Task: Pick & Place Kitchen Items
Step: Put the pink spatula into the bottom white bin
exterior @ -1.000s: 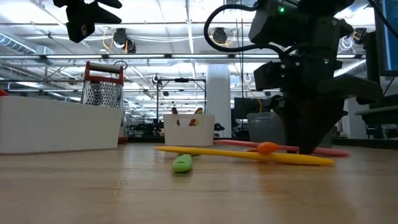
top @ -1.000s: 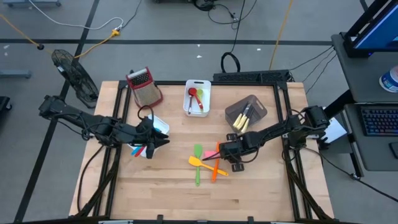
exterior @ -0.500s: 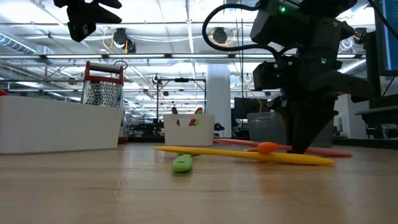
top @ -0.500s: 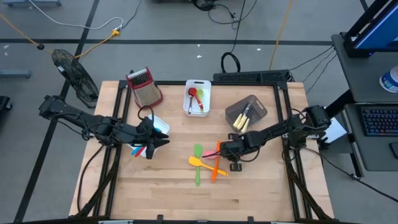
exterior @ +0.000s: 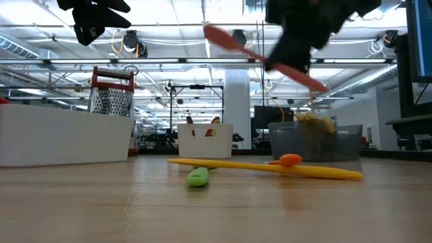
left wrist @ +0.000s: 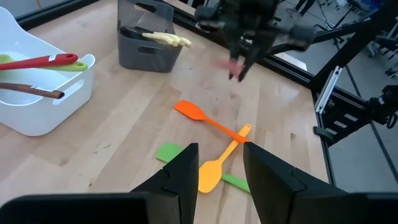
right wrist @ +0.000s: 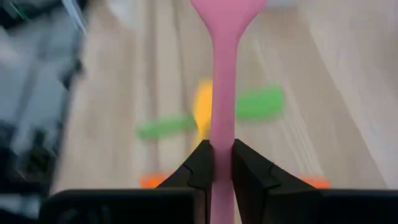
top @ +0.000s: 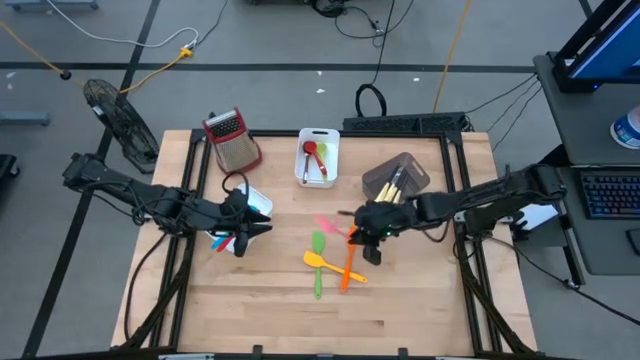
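Note:
My right gripper (top: 362,231) hangs above the table's middle, shut on a pink spatula (top: 328,224), which shows high up in the low view (exterior: 233,42). Under it a green spatula (top: 318,268), a yellow spoon (top: 314,260) and an orange spatula (top: 347,268) lie crossed on the wood. My left gripper (top: 246,228) hovers left of them, open, nothing between its fingers (left wrist: 186,171). My right gripper pinches the pink spatula's handle (right wrist: 222,140) between its two fingers, which lie across it. The blade (right wrist: 227,9) points away from the gripper, and the handle's free end (exterior: 322,85) sticks out behind. The spatula is lifted clear of the table and tilted, blade end higher.
At the far edge stand a metal grater (top: 232,140), a white bin (top: 331,140) with red and green utensils, and a grey bin (top: 404,166) with cream ones. Another white bin (top: 259,200) sits by my left gripper. Bare wood lies along the near edge.
My right gripper has taken hold of the pink spatula, which lay on the table, then risen, tipping and rolling as it went. The spatula is now lifted clear, high above the other utensils, which have stayed where they were.

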